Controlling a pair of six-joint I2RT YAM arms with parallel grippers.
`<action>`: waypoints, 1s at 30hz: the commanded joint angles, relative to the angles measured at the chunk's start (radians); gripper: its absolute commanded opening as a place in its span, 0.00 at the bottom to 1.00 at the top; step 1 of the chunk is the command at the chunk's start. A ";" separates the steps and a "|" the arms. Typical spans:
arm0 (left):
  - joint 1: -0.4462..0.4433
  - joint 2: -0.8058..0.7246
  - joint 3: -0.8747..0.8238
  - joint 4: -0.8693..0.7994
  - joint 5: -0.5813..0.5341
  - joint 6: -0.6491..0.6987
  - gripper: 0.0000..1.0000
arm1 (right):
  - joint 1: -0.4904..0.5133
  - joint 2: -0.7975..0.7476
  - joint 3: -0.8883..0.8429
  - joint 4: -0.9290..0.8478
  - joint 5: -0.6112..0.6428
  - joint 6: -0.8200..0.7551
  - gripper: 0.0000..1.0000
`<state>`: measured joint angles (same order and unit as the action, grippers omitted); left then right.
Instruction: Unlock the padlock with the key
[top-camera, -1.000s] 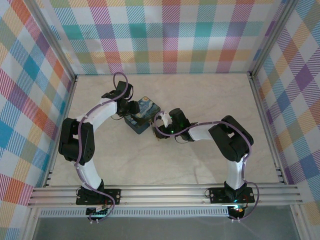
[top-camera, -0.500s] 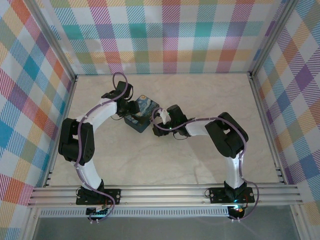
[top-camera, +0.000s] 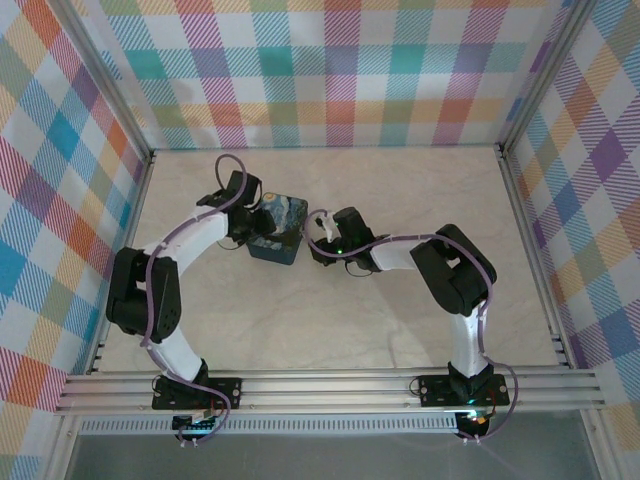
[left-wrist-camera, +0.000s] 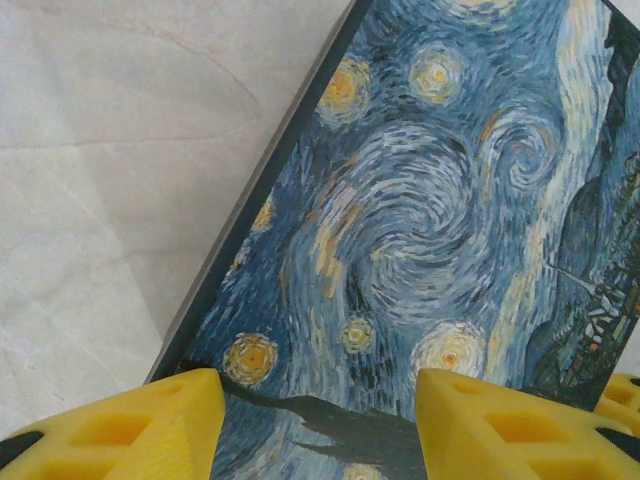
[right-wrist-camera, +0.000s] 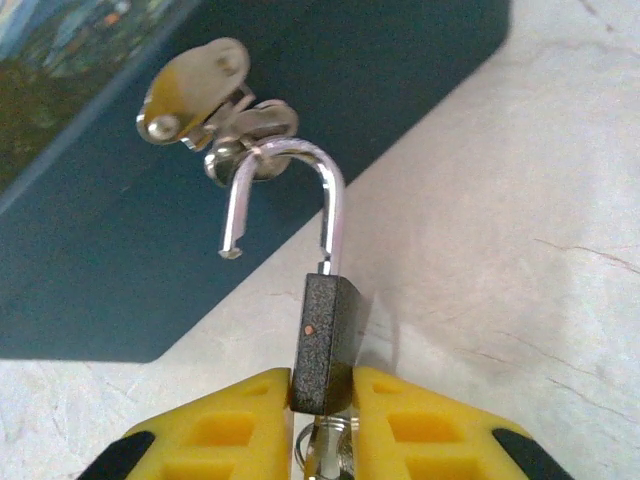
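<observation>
**Padlock open but hooked on the tin**

In the right wrist view we see the right hand (right-wrist-camera: 322, 388) clamped narrow on the padlock (right-wrist-camera: 325, 345), one finger on each flat side of its dark body. The shackle (right-wrist-camera: 286, 150) is sprung: its free end hangs clear of the body, while its curve passes through the hasp (right-wrist-camera: 195, 85) on the side of the tin (right-wrist-camera: 110, 260). A silvery bit between the fingers under the body looks to us like the key (right-wrist-camera: 322, 455), but too little of it shows to be sure. From above, the tin (top-camera: 278, 228) sits mid-worktop with a hand on either side.

The left hand (left-wrist-camera: 315, 405) has its fingers set apart over the near end of the tin's painted lid. We cannot tell whether they pinch it or only rest there.

We judge the unlocking done or nearly so; what remains is risk:

- A straight pull back would drag the tin across the worktop (right-wrist-camera: 530, 220), because the shackle's hook catches the hasp.
- A push towards the tin could press the free end back into the body and relock it.
- The grip is low on a small, smooth body, so any sideways load from the hasp could twist the padlock out of the fingers.
- If the key sits loose, tilting could drop it.
</observation>
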<state>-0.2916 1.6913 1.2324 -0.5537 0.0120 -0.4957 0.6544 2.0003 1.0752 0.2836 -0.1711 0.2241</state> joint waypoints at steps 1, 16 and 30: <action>0.007 -0.019 -0.052 -0.088 0.031 -0.056 0.54 | -0.020 0.000 -0.033 -0.012 0.037 0.056 0.17; -0.007 -0.023 -0.121 -0.086 0.107 -0.107 0.53 | -0.021 0.007 -0.044 0.181 -0.056 0.214 0.09; -0.021 0.015 -0.134 -0.098 0.119 -0.087 0.53 | 0.094 0.041 0.112 -0.013 0.275 -0.183 0.04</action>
<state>-0.3004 1.6405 1.1561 -0.5205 0.0921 -0.5835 0.7139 2.0232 1.1393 0.3122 0.0036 0.2161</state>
